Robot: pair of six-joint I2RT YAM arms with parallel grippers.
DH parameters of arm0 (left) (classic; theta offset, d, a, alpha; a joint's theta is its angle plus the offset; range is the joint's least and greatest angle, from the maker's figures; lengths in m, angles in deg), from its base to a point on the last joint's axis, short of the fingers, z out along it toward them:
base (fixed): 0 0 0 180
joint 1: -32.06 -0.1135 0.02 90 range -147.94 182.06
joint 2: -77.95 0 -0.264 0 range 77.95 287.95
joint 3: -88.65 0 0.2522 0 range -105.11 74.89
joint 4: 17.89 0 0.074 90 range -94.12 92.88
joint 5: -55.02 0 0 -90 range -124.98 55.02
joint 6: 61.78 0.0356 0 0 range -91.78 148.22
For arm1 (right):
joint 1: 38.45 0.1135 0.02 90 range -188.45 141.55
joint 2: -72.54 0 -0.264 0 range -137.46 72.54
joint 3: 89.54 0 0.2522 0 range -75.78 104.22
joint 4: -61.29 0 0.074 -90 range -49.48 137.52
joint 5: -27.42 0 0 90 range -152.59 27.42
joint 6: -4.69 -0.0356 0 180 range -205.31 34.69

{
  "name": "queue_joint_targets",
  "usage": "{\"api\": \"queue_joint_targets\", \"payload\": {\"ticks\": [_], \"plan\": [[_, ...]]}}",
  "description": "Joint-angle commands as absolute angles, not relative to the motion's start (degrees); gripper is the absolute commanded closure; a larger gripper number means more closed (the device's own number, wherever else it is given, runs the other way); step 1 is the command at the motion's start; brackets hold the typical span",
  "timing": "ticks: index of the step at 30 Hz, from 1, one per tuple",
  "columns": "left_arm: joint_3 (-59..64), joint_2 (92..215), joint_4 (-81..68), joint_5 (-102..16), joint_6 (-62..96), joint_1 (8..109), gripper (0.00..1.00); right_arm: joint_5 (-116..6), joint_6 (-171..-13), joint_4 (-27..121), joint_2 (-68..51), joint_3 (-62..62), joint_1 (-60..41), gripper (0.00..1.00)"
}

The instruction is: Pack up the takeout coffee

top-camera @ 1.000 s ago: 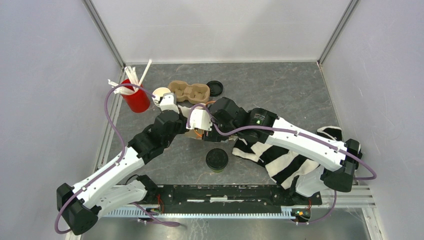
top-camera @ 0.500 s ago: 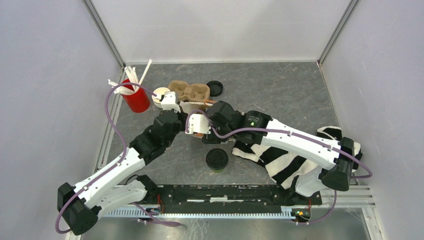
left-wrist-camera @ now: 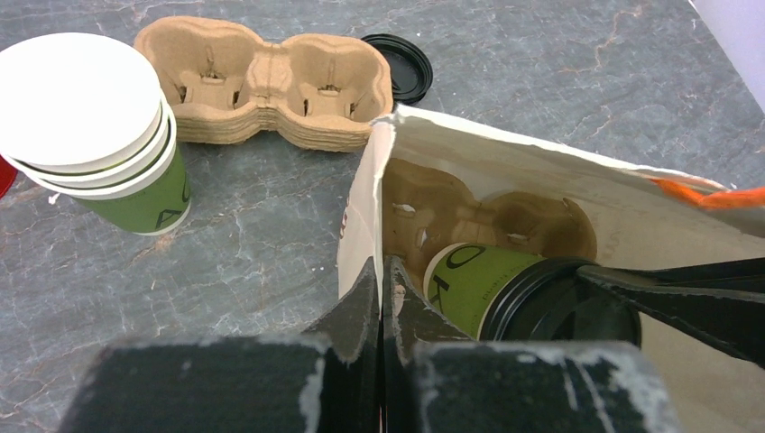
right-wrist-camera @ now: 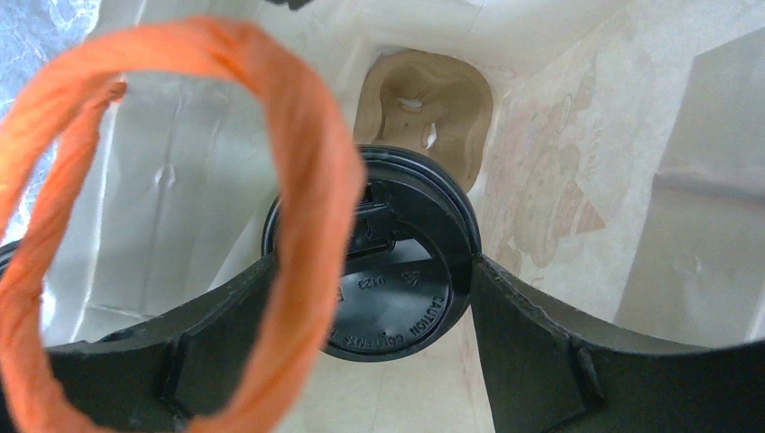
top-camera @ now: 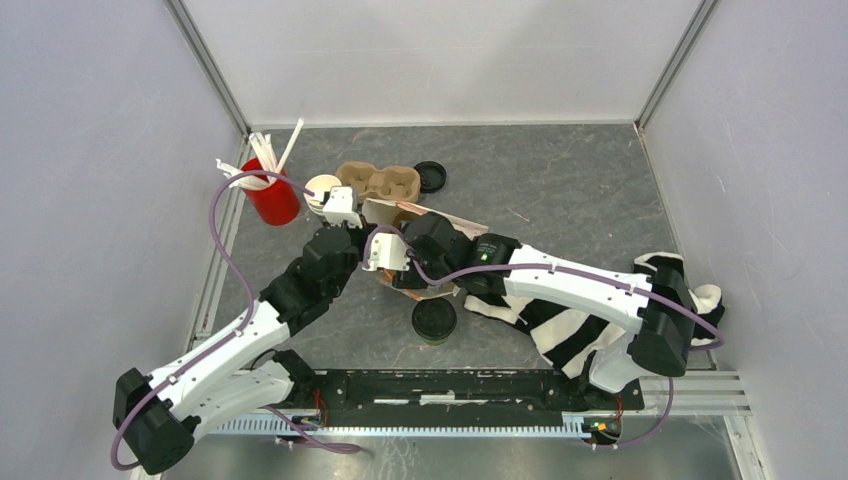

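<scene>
Pinching the rim of the paper bag (left-wrist-camera: 505, 171), the left gripper (left-wrist-camera: 379, 289) holds it open with clenched jaws. Inside, the right gripper (right-wrist-camera: 370, 289) grasps a lidded green cup (left-wrist-camera: 469, 284) over the pulp carrier (right-wrist-camera: 424, 99). This looks like the loading step; next it needs seating squarely in a well. The second cup (top-camera: 434, 320) waits near the front edge of the table (top-camera: 560, 180).
</scene>
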State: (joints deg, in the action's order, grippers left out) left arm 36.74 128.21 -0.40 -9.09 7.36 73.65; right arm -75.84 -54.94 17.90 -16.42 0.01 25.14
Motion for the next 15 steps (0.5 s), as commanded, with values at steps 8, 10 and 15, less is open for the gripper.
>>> {"api": "queue_joint_targets", "payload": {"ticks": [8, 10, 15], "plan": [[35.23, 129.94, -5.38, -11.34, 10.81, 73.55, 0.98, -80.74, -52.16, 30.63, -17.45, -6.8, 23.56, 0.41], [35.26, 129.86, -4.88, -11.65, 11.08, 73.55, 0.98, -80.72, -52.62, 31.22, -17.93, -7.18, 22.96, 0.41], [33.7, 130.62, -2.35, -10.23, 13.07, 73.55, 0.98, -78.63, -52.2, 30.45, -16.74, -6.1, 22.49, 0.42]]}}
